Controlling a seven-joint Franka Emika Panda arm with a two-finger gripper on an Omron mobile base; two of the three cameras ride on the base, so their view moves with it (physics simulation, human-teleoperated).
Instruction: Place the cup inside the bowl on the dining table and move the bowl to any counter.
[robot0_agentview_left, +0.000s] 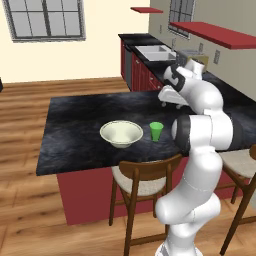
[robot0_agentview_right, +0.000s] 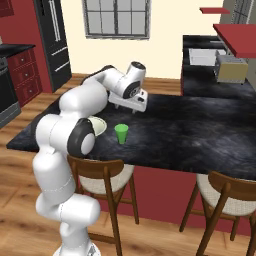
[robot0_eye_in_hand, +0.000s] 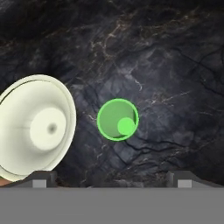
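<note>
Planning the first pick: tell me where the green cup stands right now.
The cup stands upright on the dining table, just right of the bowl in the left base view, not touching it, near the table's stool-side edge.

Left base view: cam sits behind arm at its left, high, looking fwd and down over the dining table (robot0_agentview_left: 75, 130); arm rises from 5 o'clock of pic, counter (robot0_agentview_left: 150, 45) runs off toward 1 o'clock. Right base view: same height, behind arm at its right, arm at 7 o'clock, table top (robot0_agentview_right: 200, 130) spreads to 3 o'clock. Both are mid-range and share table, the bowl (robot0_agentview_left: 121, 133), the cup (robot0_agentview_left: 156, 131) and two chairs. Hand view: looks straight down on table from above, much closer; cup (robot0_eye_in_hand: 117, 119) near centre, bowl (robot0_eye_in_hand: 35, 127) at 9 o'clock, cut by pic edge.
</note>
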